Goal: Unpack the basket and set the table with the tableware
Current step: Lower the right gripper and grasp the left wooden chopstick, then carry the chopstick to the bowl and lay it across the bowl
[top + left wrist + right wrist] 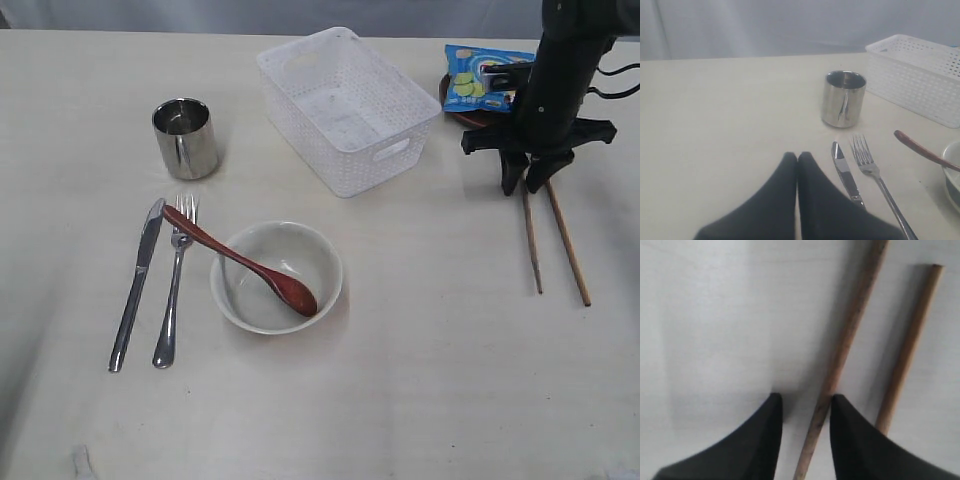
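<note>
Two chopsticks (532, 245) lie splayed near table (420, 390) right edge, well apart from basket (385, 155). Right gripper (804, 399) part-open, astride one chopstick, other outside jaws. Best lift straight up, no sideways drag. Left gripper (797, 157) closed, empty, held well above table.

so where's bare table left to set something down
Widest bare patch: between the bowl and the chopsticks, down to the near edge. Also left of the mug. Crowded: knife, fork and bowl together; right gripper over the chopsticks.

Open table (430, 360) between bowl (252, 292) and chopsticks (566, 240)
</note>
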Robot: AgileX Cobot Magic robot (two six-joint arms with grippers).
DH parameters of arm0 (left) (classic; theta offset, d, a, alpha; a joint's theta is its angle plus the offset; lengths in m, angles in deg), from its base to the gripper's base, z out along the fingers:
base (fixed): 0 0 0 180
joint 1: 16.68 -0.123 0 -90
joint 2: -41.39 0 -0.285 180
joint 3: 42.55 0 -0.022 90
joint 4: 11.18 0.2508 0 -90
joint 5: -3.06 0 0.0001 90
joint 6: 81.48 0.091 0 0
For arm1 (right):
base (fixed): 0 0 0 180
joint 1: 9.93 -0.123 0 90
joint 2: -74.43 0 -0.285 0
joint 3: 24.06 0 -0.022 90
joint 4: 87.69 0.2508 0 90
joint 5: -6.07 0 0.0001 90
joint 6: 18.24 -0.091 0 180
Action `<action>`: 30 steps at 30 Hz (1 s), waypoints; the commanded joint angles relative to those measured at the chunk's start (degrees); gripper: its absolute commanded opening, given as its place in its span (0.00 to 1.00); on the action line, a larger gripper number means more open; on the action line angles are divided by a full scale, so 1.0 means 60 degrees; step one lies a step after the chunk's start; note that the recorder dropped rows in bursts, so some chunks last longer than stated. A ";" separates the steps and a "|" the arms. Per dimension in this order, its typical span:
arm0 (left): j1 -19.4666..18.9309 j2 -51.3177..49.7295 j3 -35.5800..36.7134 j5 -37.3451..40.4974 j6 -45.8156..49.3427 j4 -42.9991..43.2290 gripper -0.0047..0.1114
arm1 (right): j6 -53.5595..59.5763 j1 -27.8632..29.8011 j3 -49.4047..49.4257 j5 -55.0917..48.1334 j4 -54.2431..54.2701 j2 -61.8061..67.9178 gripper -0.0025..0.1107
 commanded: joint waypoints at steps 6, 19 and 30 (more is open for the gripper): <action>0.0048 0.0025 0.0031 -0.0102 -0.0040 0.0086 0.04 | 0.0884 0.0049 0.0129 0.0208 0.1137 0.0365 0.02; 0.0048 0.0025 0.0031 -0.0102 -0.0040 0.0086 0.04 | 0.2049 -0.0613 0.0129 -0.0548 0.4969 -0.4123 0.02; 0.0048 0.0025 0.0031 -0.0102 -0.0040 0.0086 0.04 | 0.0552 -0.4458 0.0129 0.0572 0.5413 -0.3009 0.02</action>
